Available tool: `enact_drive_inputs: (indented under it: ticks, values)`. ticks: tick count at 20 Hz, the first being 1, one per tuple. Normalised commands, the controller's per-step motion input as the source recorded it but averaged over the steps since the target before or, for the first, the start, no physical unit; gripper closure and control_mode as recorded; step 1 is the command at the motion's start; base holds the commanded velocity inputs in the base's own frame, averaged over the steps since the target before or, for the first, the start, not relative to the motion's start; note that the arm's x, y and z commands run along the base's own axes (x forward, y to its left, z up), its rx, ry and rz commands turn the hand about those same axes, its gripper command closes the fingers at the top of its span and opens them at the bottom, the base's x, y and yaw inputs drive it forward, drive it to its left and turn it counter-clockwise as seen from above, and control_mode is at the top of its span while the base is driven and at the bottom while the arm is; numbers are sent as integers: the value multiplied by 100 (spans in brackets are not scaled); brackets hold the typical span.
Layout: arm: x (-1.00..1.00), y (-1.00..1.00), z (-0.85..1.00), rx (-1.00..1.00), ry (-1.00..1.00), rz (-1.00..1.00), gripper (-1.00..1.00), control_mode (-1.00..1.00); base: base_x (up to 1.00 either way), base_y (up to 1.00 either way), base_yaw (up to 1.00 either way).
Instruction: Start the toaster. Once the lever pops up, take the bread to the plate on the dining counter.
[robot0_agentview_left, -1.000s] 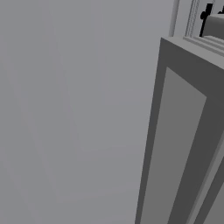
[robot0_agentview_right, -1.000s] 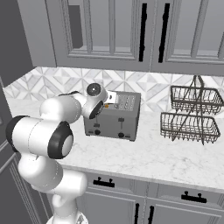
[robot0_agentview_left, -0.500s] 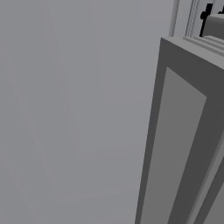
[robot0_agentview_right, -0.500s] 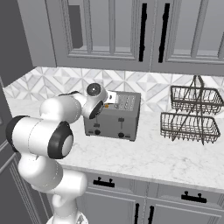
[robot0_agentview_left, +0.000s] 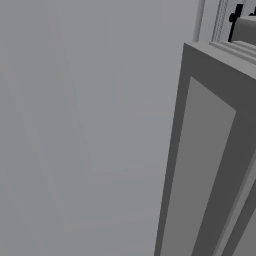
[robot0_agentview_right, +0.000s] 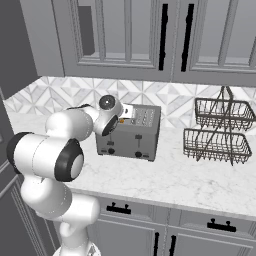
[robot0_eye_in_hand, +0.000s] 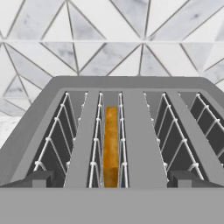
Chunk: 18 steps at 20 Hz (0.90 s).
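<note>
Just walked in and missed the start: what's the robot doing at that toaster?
The white arm has its hand poised over the grey toaster on the marble counter, fingers open, holding nothing. The bread sits down in one slot, edge showing. A wire basket rack stands to the toaster's right.

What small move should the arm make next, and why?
Probably hold the open tool still above the bread until the lever pops up: the slice stands on edge in a slot of the toaster, lined up between the two finger tips, with nothing gripped yet.
</note>
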Motion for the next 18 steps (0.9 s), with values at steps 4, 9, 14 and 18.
enact_drive_inputs:
  ticks: [4, 9, 14, 18]
  values:
    - [0, 0, 0, 0, 0, 0, -100, -100, 0, 0, 0]
    - [0, 0, 0, 0, 0, 0, -100, -100, 0, 0, 0]
    - [0, 0, 0, 0, 0, 0, -100, -100, 0, 0, 0]
    - [0, 0, 0, 0, 0, 0, -100, -100, 0, 0, 0]
